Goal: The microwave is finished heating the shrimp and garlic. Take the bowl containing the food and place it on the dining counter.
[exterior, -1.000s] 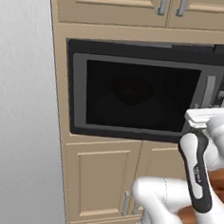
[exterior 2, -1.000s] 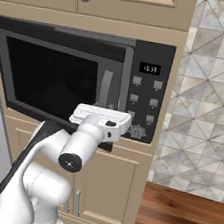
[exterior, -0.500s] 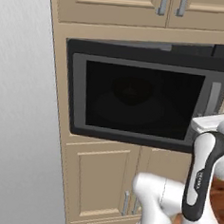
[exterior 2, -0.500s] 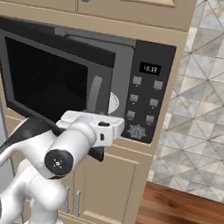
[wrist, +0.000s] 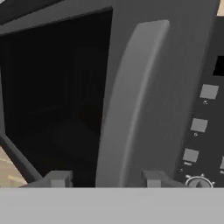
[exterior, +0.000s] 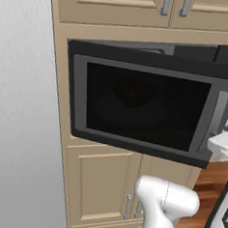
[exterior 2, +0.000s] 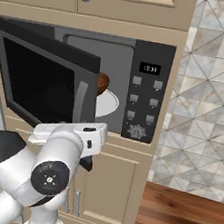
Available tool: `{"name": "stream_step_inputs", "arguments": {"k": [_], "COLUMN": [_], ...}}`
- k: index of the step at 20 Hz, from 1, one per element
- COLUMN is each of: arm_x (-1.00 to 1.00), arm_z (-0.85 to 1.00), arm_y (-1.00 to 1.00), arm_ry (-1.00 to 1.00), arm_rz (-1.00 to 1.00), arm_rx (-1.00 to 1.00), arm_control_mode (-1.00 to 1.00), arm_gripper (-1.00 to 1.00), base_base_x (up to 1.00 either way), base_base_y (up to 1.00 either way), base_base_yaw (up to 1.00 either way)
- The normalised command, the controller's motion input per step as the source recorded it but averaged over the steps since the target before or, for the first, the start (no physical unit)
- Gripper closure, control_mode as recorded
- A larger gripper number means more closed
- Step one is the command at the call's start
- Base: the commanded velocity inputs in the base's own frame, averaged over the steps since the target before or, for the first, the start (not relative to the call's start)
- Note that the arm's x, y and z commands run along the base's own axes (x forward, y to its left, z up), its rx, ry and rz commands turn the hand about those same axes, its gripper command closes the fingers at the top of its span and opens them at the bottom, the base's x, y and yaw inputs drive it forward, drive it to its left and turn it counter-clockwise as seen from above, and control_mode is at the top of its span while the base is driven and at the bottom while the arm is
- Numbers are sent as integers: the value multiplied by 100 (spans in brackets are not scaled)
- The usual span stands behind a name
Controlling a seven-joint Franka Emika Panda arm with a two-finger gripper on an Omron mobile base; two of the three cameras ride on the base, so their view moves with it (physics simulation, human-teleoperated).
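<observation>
Hand view is basically all microwave door handle [wrist: 131,105]: the grey vertical bar runs up the middle with the gripper [wrist: 105,178] straddling its lower end, one dark finger tip on each side. The tips sit apart with the handle between them; can't tell whether they actually press on it. To the right you get the button panel [wrist: 205,127], a few grey squares and a round knob at the bottom corner, no lettering legible on any of them.

Right base view gives what the hand camera misses: the microwave [exterior 2: 146,96] door [exterior 2: 42,84] is swung partly open, hinged on the left, and through the gap you see the grey interior, the white turntable [exterior 2: 107,103] and the edge of the reddish-brown bowl [exterior 2: 103,84] sitting on it. The food inside the bowl is hidden. The little display [exterior 2: 151,68] has pale digits but too small to read. Wooden floor [exterior 2: 184,220] and a tiled wall [exterior 2: 215,73] are off to the right.

Left base view shows the door's dark glass face-on, angled outward, beige cabinets [exterior: 110,188] above and below, a grey panel [exterior: 20,103] on the left. No bowl from that side, the door covers it.
</observation>
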Motion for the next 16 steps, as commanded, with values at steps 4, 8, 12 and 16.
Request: {"name": "stream_step_inputs", "arguments": {"k": [4,8,12,16], "arm_x": [-100,-64,13,42], "arm_z": [0,0,-2,-17], "arm_y": [46,-42,-100,-78], "arm_ry": [-6,8,20,38], "arm_rz": [27,15,1,0], "arm_rx": [0,17,53,77], "arm_control_mode": [-100,-100,-100,-100], "arm_gripper": [-100,-100,-100,-100], "base_base_x": [0,0,0,0], "base_base_y": [0,0,0,0], "base_base_yaw": [0,0,0,0]}}
